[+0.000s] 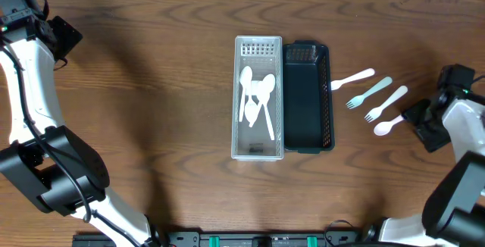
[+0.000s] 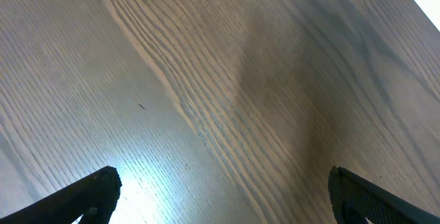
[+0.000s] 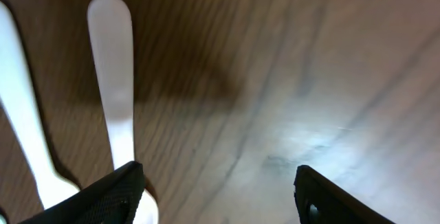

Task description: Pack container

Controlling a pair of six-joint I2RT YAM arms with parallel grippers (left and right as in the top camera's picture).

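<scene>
A clear container (image 1: 258,150) in the middle of the table holds several white spoons (image 1: 256,95). A black basket (image 1: 307,137) stands right beside it, empty. To their right lie a white spoon (image 1: 353,79), a pale blue fork (image 1: 370,93), a white fork (image 1: 387,103) and a second white spoon (image 1: 386,125). My right gripper (image 1: 426,123) is open just right of the second spoon; in the right wrist view (image 3: 216,189) that spoon (image 3: 111,66) lies by my left finger, with the white fork (image 3: 20,114) further left. My left gripper (image 1: 64,36) is open and empty at the far left (image 2: 220,189).
The dark wooden table (image 1: 151,110) carries nothing else. The left wrist view shows only bare wood (image 2: 220,80) between the fingers. The table's far edge runs along the top of the overhead view.
</scene>
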